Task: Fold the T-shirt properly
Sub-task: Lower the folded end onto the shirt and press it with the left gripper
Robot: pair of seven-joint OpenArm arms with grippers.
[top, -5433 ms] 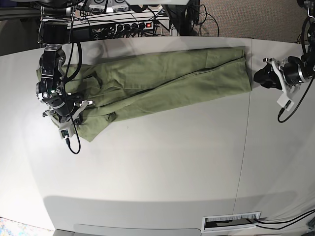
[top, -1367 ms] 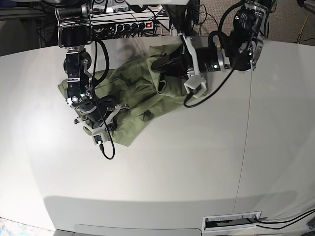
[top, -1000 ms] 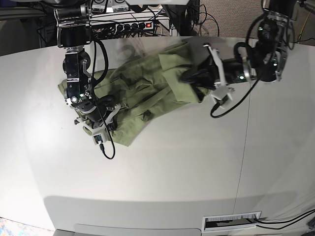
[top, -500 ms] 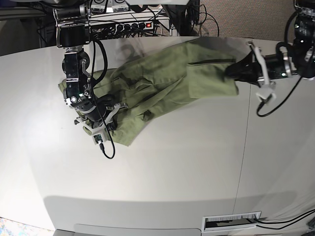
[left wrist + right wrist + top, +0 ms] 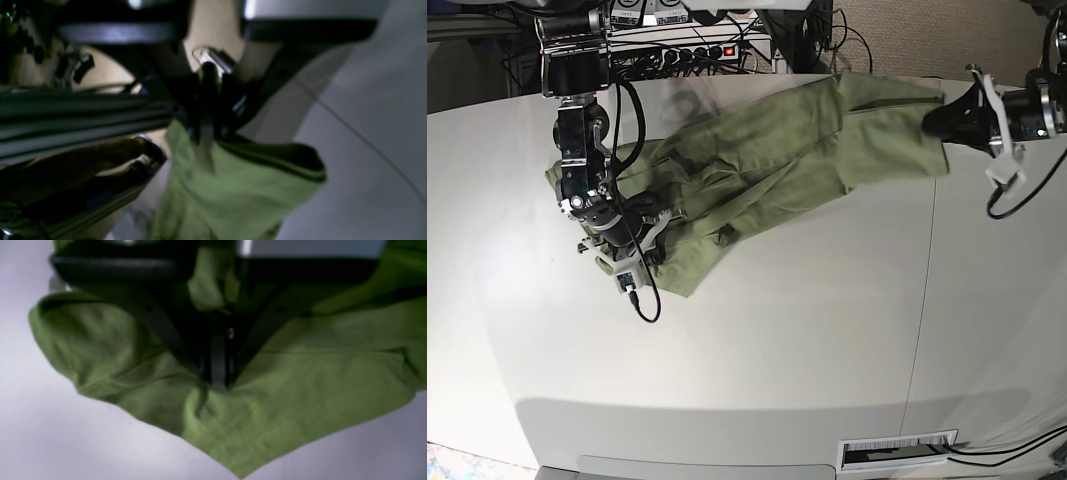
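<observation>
Base view showed the right gripper [image 5: 627, 232] at far left, jaws clamped on the T-shirt [image 5: 767, 160], which stretched rumpled across the far pale surface [image 5: 777, 340] to the left gripper [image 5: 939, 125], jaws pinching its right edge.

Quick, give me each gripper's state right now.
Left gripper: shut on the T-shirt, pinching its far end.
Right gripper: shut on the T-shirt, pinching the fabric above the table.
</observation>
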